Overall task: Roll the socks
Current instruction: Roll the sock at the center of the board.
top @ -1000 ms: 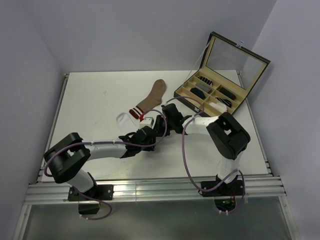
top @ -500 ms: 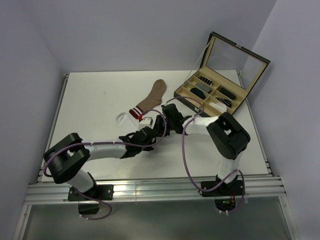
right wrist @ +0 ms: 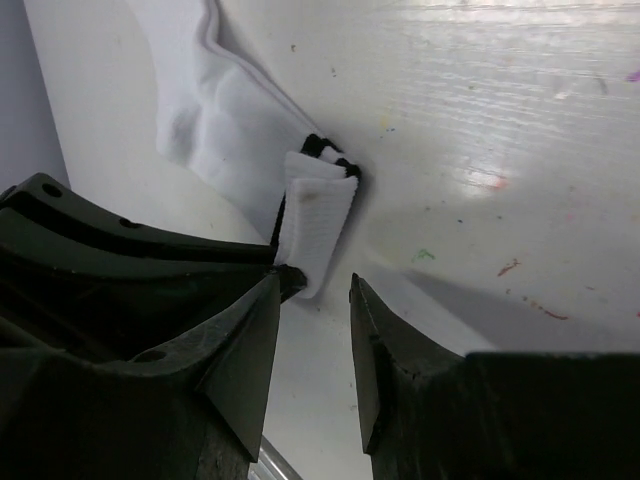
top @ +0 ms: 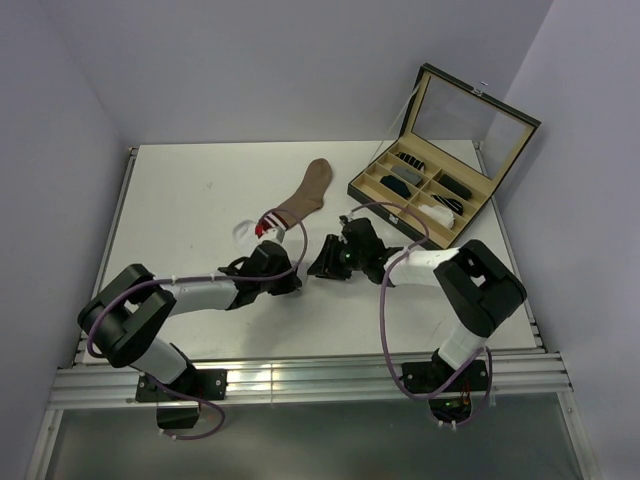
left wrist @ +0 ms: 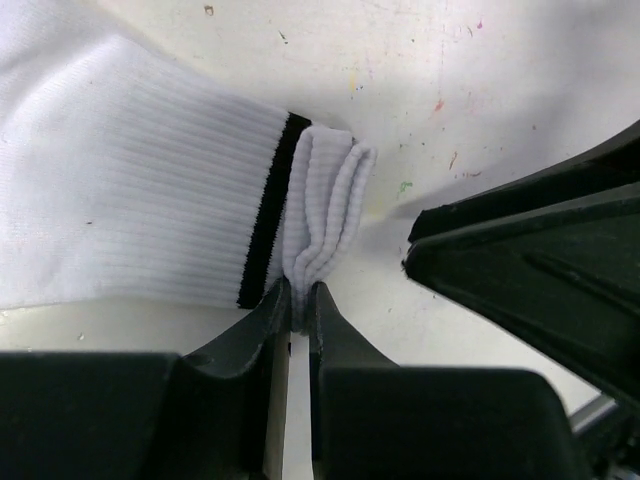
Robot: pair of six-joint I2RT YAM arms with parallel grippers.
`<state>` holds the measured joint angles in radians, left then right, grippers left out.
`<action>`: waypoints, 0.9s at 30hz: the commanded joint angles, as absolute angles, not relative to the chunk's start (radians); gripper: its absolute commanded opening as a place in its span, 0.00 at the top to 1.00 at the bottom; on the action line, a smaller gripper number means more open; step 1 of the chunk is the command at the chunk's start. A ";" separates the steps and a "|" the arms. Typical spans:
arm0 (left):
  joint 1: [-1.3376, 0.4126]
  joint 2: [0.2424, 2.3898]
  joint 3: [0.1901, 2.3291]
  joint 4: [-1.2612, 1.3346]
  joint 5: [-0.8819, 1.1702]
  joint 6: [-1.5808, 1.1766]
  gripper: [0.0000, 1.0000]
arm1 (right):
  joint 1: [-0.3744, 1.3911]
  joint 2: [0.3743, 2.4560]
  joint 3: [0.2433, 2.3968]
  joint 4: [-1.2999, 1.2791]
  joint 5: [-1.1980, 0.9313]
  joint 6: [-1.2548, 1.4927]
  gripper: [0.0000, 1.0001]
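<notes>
The white sock [left wrist: 130, 190] lies flat, and the folded end of its black-striped cuff [left wrist: 325, 200] is pinched between the jaws of my left gripper [left wrist: 298, 300], which is shut on it. In the top view only a bit of the white sock [top: 244, 231] shows beyond the left gripper [top: 274, 260]. My right gripper [right wrist: 315, 290] stands open just short of the same cuff [right wrist: 316, 215], with nothing between its fingers; from above the right gripper [top: 318, 266] sits to the right of the left one. The tan-brown sock [top: 306, 192] lies stretched out behind, its red-and-white cuff [top: 266, 224] beside the white sock.
An open case [top: 382, 202] with a raised glass lid [top: 470, 105] stands at the back right, small dark and striped sock rolls in its compartments. Walls close in the table on the left, back and right. A metal rail [top: 300, 375] runs along the near edge.
The grippers, close together over the cuff before, have barely moved. The left shut on the cuff. The right opened.
</notes>
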<state>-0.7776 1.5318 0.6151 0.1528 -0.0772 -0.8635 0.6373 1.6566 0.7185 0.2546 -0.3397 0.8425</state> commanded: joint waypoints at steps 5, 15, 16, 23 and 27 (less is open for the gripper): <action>-0.716 1.539 0.554 0.192 0.077 -0.913 1.00 | 0.606 1.657 0.670 0.429 -0.330 0.920 0.58; -0.649 1.562 0.508 0.281 0.204 -0.972 1.00 | 0.597 1.764 0.712 0.443 -0.322 0.937 0.59; -0.644 1.566 0.502 0.294 0.221 -0.982 1.00 | 0.598 1.769 0.709 0.454 -0.327 0.943 0.59; -0.617 1.589 0.483 0.342 0.272 -1.006 1.00 | 0.598 1.819 0.719 0.477 -0.368 0.959 0.57; -0.614 1.586 0.482 0.347 0.276 -1.012 1.00 | 0.598 1.839 0.716 0.488 -0.373 0.973 0.57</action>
